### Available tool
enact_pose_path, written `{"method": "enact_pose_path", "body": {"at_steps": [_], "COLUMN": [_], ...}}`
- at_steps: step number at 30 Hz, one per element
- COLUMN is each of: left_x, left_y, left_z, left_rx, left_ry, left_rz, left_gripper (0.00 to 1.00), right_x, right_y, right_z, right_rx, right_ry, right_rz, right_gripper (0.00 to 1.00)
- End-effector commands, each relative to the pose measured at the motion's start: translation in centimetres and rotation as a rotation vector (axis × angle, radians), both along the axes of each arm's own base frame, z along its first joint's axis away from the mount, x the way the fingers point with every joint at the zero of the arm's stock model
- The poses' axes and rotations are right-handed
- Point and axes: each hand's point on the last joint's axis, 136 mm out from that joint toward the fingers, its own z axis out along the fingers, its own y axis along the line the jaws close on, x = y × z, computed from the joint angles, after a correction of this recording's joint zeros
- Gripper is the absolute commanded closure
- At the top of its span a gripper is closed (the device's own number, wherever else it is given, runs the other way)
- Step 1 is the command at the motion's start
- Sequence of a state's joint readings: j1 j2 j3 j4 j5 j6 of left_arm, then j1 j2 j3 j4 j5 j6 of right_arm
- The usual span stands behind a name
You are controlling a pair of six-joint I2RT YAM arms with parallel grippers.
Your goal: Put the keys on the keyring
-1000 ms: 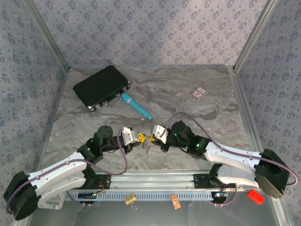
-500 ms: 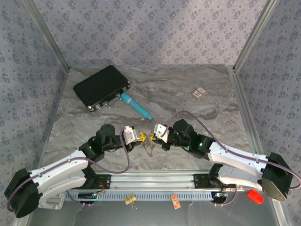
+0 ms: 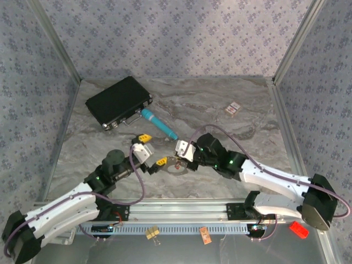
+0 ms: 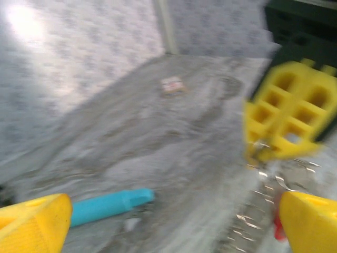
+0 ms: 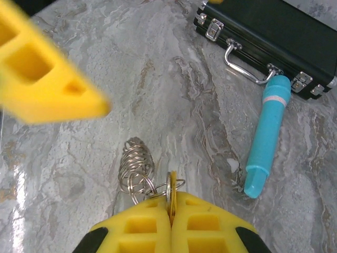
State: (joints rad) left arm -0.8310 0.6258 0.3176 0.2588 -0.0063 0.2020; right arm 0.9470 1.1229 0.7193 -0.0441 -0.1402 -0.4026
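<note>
While right claw [image 5: 171, 203] pinches keyring [image 5: 136, 167], long axis pointing away, up-left.

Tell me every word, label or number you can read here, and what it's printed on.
No text can be read in these pictures.
small card: has markings, too small to read.
orange tag: has a pattern, too small to read.
black case: no lettering visible.
teal pen-like tool: no lettering visible.

Left fingers [image 3: 161, 161] sprung wide apart, drawn back leftward, away from right fingers [image 5: 139, 226].
</note>
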Motion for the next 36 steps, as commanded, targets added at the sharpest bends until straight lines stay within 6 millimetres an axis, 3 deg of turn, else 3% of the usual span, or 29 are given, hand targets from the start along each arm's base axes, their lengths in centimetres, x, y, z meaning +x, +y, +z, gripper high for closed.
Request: {"method": "enact_pose_path", "body": {"at_steps": [1, 10, 12, 15, 19, 26, 30, 36], "left_x": [2.8, 2.9, 2.9, 2.8, 2.9, 3.6, 4.4, 5.4], "left_y": [5.4, 11.5, 12.0, 11.3, 11.3, 12.0, 12.8, 13.6], "left_z": [2.3, 6.3, 6.5, 6.7, 6.4, 4.7, 3.5, 2.0], "left_rx": [-0.062, -0.235, -0.256, -0.272, -0.248, -0.248, -0.242, -0.218], "left_ry": [-0.047, -0.101, -0.095, -0.086, -0.083, -0.053, -0.017, 0.032], "left_rz": [0.333, 0.6, 0.612, 0.562, 0.559, 0.606, 0.665, 0.736], "left_gripper": [0.0, 0.01, 0.0, 0.0, 0.01, 0.01, 0.01, 0.01], "right_x": [0.2, 0.2, 0.7, 1.4, 2.1, 1.6, 1.2, 1.6], "right_y": [2.0, 10.0, 11.4, 11.9, 9.2, 0.0, -4.2, -7.5], "right_z": [2.1, 5.3, 4.8, 2.0, -2.5, -10.3, -12.9, -15.1], "right_rx": [0.016, 0.185, 0.198, 0.144, -0.013, -0.466, -0.662, -0.83], "right_ry": [-0.039, -0.022, -0.012, 0.019, 0.064, 0.105, 0.116, 0.106], "right_rz": [0.067, 0.224, 0.224, 0.205, 0.139, 0.059, 0.034, 0.009], "right_gripper": [1.0, 1.0, 1.0, 1.0, 1.0, 1.0, 1.0, 1.0]}}
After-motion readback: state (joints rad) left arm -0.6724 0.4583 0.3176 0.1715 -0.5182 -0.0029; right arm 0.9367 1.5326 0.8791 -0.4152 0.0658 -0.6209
